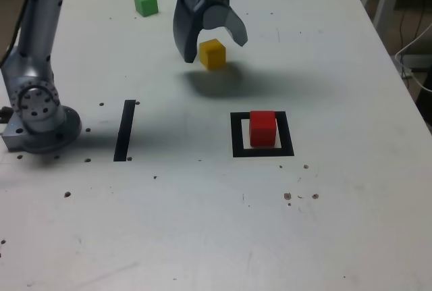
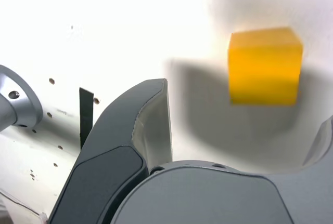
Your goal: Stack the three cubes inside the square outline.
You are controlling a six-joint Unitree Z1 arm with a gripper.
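Yellow cube (image 1: 212, 55) sits below the open gripper (image 1: 214, 49)

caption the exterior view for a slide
Open gripper above the yellow cube, red cube inside the square outline, green cube apart

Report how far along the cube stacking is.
Placed: the red cube sits inside the square outline. In hand: nothing; the open gripper hovers over the yellow cube, which looks like the next pick. Left: the yellow cube and the green cube both lie apart on the tabletop, outside the outline, so neither is stacked on the red one.
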